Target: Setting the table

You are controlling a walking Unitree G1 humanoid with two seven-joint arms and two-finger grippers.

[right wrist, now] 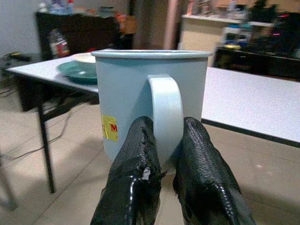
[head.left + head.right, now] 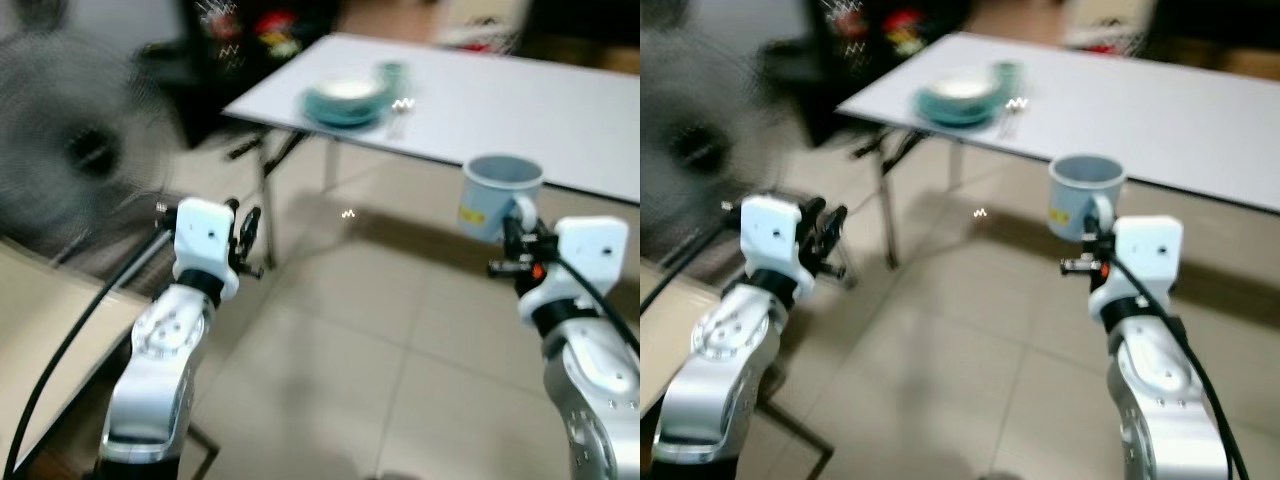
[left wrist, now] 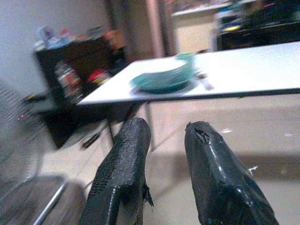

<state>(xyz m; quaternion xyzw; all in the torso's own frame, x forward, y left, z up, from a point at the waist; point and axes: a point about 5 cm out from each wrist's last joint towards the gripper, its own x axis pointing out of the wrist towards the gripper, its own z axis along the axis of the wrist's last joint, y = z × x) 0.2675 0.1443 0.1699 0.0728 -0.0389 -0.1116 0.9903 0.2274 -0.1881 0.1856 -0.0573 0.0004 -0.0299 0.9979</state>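
1. The right gripper (image 1: pixel 161 140) is pinching the handle of a pale blue mug (image 2: pixel 497 192), one black finger on each side of the loop. The mug is riding upright, mouth up, out in the air ahead of the robot, above the tiled floor (image 2: pixel 330 350).

2. The white table (image 2: pixel 520 95) is lying ahead of the mug and beyond it. Its near edge is running just behind the mug in the head views, so the mug is not yet hanging over the tabletop.

3. A teal plate with a bowl (image 2: pixel 345 98) on it is sitting on the table's far left part, with a small green cup (image 2: pixel 392 72) and a utensil (image 2: pixel 402 108) beside it. This setting is lying forward and to the left of the held mug.

4. The left gripper (image 3: pixel 166 173) is hanging with nothing in it, its two fingers spread slightly apart, pointing toward the table's left corner. It is standing nearer the place setting's side, but the right arm is carrying the load.

5. My judgement: the coming move is turning on carrying the mug forward and leftward over the table edge, toward the plate.

6. A floor fan (image 2: pixel 70 150) is standing at the far left, blurred.
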